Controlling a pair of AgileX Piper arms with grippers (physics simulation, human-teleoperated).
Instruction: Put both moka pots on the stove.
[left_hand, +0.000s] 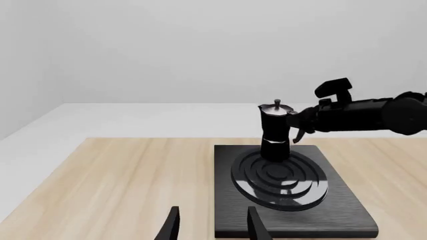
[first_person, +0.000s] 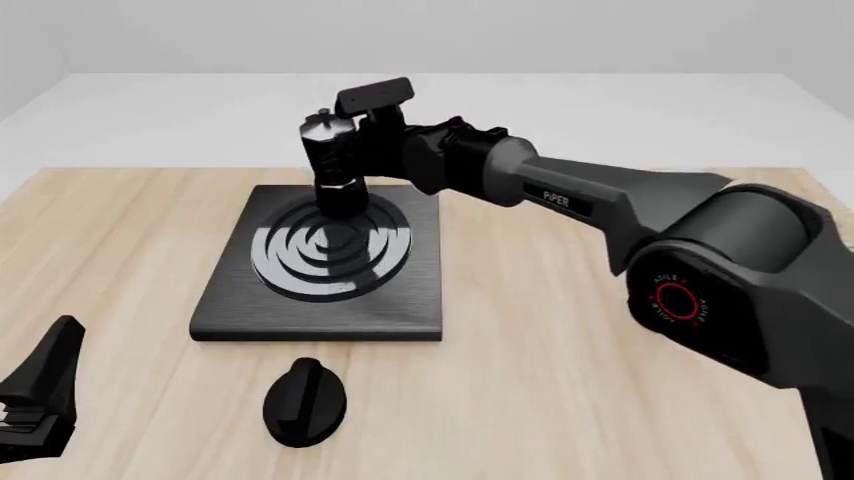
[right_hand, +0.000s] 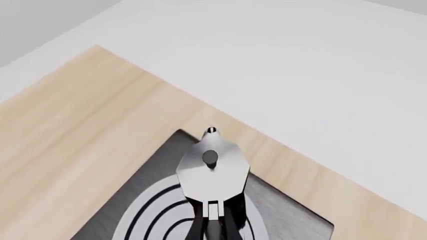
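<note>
I see a pale wood table (first_person: 561, 330) on a white floor (first_person: 601, 110), plain grey walls (left_hand: 233, 50) behind.

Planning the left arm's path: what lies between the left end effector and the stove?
In the front view, only bare wooden table separates the left end effector from the stove. The black oval knob sits off to the side, nearer the camera.

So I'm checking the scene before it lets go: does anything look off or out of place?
One thing: only one moka pot is in view, upright at the far edge of the stove burner, with the right gripper at its handle. The task names two; the second shows in no view. Nothing looks spilled or damaged.
</note>
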